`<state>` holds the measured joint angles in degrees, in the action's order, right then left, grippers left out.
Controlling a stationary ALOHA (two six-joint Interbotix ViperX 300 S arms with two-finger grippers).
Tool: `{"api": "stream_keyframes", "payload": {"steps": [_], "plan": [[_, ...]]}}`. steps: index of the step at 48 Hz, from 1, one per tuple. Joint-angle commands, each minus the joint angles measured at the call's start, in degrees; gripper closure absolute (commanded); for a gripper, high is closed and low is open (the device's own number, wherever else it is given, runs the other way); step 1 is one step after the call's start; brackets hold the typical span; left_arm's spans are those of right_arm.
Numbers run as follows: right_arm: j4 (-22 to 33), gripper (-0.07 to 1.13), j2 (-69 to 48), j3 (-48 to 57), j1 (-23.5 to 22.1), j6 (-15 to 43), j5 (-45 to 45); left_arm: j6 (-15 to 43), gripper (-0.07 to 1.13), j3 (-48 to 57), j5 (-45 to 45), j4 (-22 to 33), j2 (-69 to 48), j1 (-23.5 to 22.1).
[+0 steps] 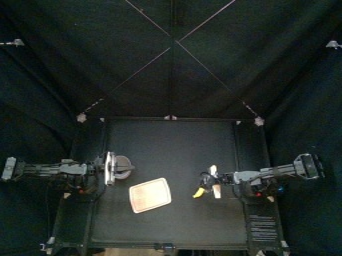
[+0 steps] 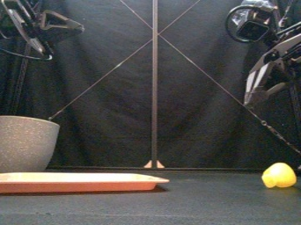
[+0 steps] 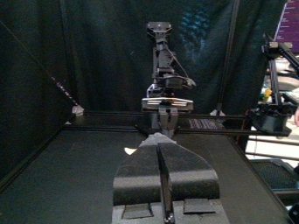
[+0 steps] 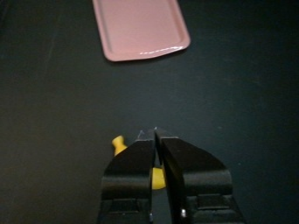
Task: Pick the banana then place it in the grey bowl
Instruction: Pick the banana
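Beneath the right hand (image 4: pixel 156 133), banana (image 4: pixel 117 143).

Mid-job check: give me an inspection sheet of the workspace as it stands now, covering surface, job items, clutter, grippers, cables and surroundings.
Surface: black table, no spill seen.
Job's things: banana lies on the table at the right, not lifted; grey bowl stands upright at the left.
Clutter: pink tray lies flat in front of the bowl with nothing on it; nothing else seen.
Grippers: left gripper has its fingers shut and empty, high above the bowl; right gripper has its fingers shut above the banana, apparently not gripping it.
Cables: nothing seen on the table.
Surroundings: black curtain at the back and sides.
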<state>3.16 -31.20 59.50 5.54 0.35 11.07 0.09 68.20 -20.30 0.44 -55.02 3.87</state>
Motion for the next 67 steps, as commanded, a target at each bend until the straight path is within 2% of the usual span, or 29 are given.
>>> {"api": "stream_keyframes", "payload": {"steps": [1, 5, 8, 20, 26, 34, 46, 55, 67], "plan": [[0.1, 0.24, -0.3, -0.8, 1.8, 0.0, 0.4, -0.1, 1.06, -0.8, -0.5, 0.1, 0.3, 0.3], [0.4, 0.06, -0.3, -0.2, 2.4, 0.0, 0.4, 0.0, 1.06, -0.9, -0.5, 0.0, 0.3, 0.4], [1.1, -0.01, 0.1, 0.4, 2.2, -0.4, 0.5, 0.0, 1.06, -0.8, -0.5, 0.1, 0.3, 0.6], [2.8, -0.01, 6.4, 0.4, 3.1, -1.2, 4.1, -0.1, 1.06, -0.4, -0.6, 0.0, 0.3, 1.1], [6.3, 0.00, 10.8, -0.9, 3.3, -1.3, 7.0, -0.1, 1.06, -0.2, -0.6, 0.1, 0.3, 1.1], [9.2, 0.00, 15.0, -2.9, 3.2, -1.3, 6.9, 0.0, 1.06, 0.3, -0.5, 0.1, 0.3, 1.4], [9.3, 0.00, 21.6, -5.8, 2.8, -1.3, 5.4, 0.1, 1.06, 1.0, -0.5, 0.0, 0.3, 2.4], [6.6, 0.08, 25.8, -7.5, 3.4, -1.3, 6.5, 0.1, 1.06, 1.0, -0.5, 0.0, 0.0, 3.0], [3.4, 0.44, 25.7, -9.2, 4.0, -1.3, 10.0, 0.1, 1.06, 1.1, -0.5, 0.0, -0.4, 3.3]]}}
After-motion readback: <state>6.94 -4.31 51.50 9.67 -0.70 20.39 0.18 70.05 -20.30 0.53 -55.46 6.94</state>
